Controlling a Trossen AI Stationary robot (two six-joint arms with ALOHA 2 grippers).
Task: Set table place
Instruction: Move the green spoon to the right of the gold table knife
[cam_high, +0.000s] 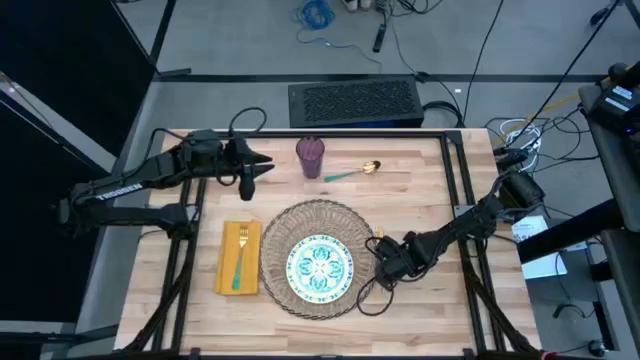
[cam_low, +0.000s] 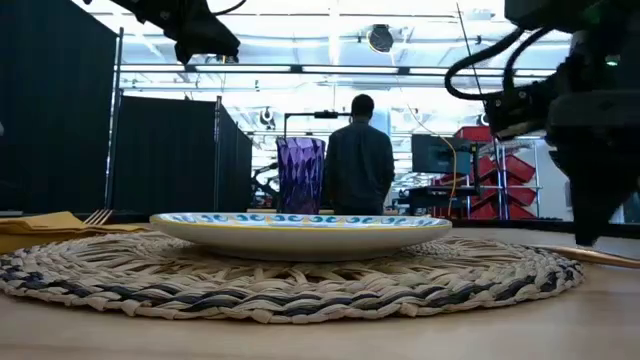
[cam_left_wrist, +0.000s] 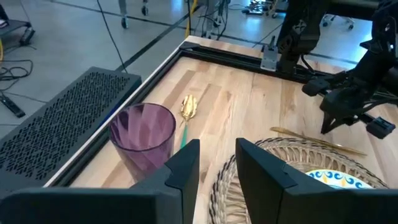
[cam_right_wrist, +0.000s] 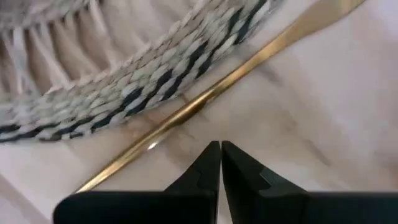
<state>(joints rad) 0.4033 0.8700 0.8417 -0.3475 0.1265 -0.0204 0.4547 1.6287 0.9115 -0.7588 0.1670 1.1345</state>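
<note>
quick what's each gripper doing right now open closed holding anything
Left gripper: open, empty, left of the small purple cup.
Right gripper: closed, empty, just above the slim gold cutlery piece.

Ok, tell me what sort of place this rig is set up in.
Most likely a robotics lab or workshop: black curtain partitions divide an open hall, loose cables lie on the concrete floor, and a person stands among equipment racks beyond the table.

Open wood right of placemat (cam_high: 318, 258) – right tool (cam_high: 384, 253) there, purple cup (cam_high: 310, 157), spoon (cam_high: 352, 173) block far edge
</note>
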